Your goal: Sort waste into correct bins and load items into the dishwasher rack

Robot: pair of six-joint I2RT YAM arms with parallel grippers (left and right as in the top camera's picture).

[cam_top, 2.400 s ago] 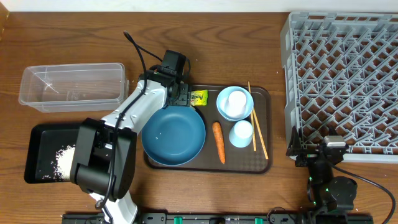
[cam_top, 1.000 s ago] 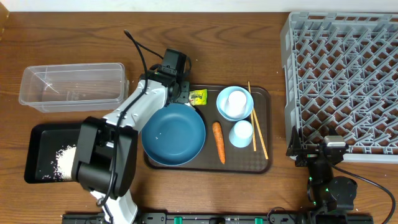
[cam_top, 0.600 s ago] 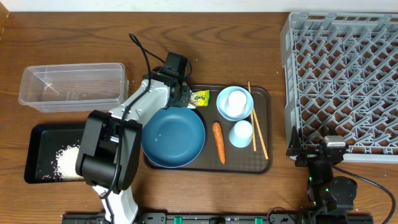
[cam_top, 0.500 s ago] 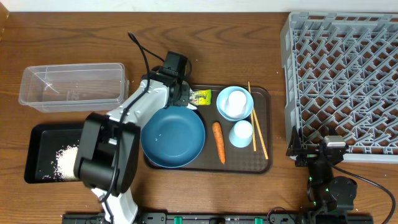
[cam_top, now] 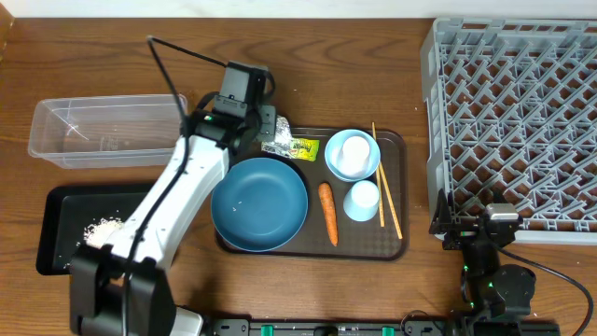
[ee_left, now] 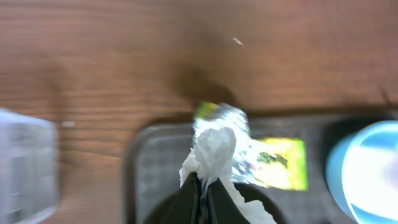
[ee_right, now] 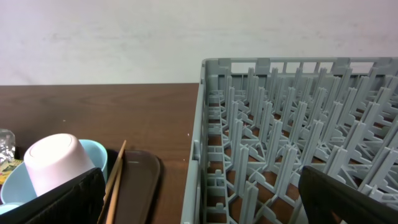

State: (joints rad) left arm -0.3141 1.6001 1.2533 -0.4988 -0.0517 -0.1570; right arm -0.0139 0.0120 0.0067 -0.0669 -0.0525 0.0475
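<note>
**Overhead.** The left gripper point(cam_top: 262, 129) is pinching a crumpled white tissue point(cam_top: 278, 134) at the far left corner of the brown serving tray point(cam_top: 392, 245). The yellow-green packet point(cam_top: 300, 147) is lying on the tray just beside a silver wrapper. The right gripper point(cam_top: 448, 222) is sitting just off the tray's right edge.

**Left wrist.** The left gripper's fingers point(ee_left: 198, 194) are pressing together on the white tissue above the tray's point(ee_left: 149, 168) corner. The packet point(ee_left: 281, 163) is lying flat on the tray.

**Right wrist.** The right gripper point(ee_right: 199, 186) is standing spread wide, holding nothing. The dishwasher rack point(ee_right: 292, 137) is standing just right of the tray point(ee_right: 138, 177).
</note>
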